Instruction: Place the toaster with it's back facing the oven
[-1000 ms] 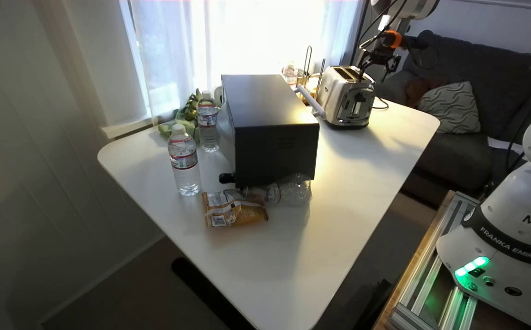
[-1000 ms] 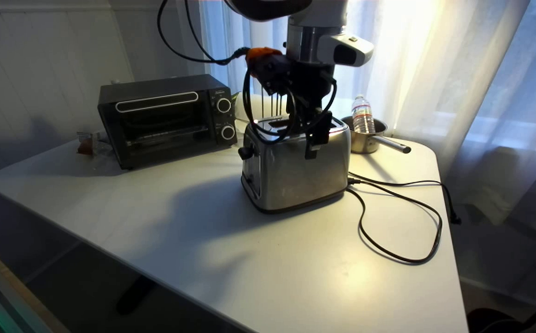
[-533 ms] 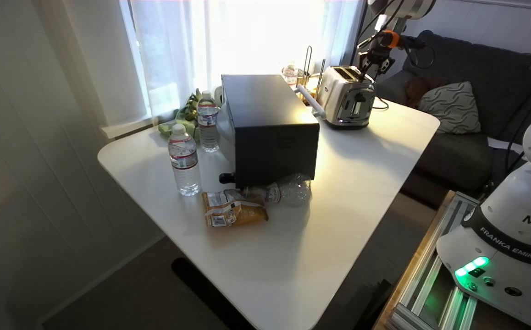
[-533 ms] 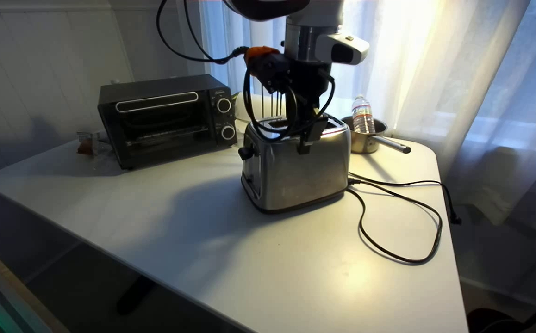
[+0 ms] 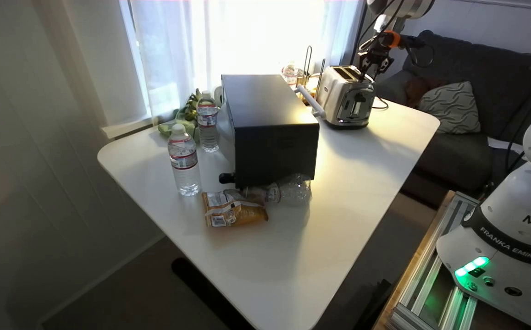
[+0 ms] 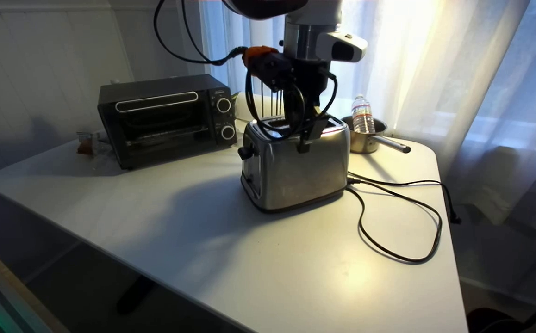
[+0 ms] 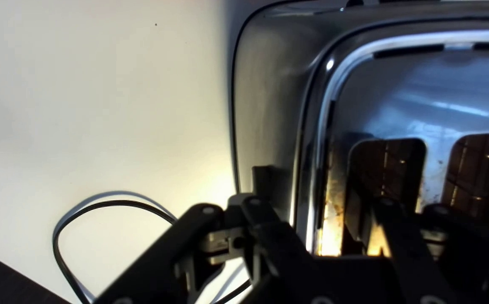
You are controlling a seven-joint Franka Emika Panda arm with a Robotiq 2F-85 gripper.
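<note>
A chrome two-slot toaster (image 6: 296, 178) stands upright on the white table in both exterior views. Its lever end (image 5: 355, 105) points toward the black oven (image 6: 157, 127); the power cord (image 6: 402, 196) leaves the opposite end. From above, in the wrist view, my gripper (image 7: 310, 198) straddles one long side wall of the toaster. One finger lies against the outer metal side, and the other reaches down into the nearer slot (image 7: 384, 164). The jaws are shut on that wall. The tip inside the slot is partly hidden.
A pot (image 6: 364, 141) holding a water bottle (image 6: 363, 115) stands behind the toaster, near a wire rack (image 5: 308, 62). Two upright bottles, one of them a bottle (image 5: 184, 160) near the edge, a lying bottle (image 5: 288, 190) and a snack bag (image 5: 233, 211) surround the oven.
The jaws have closed on the toaster's side wall. In an exterior view the outer finger has shifted left and slightly up. The toaster stands practically where it was.
</note>
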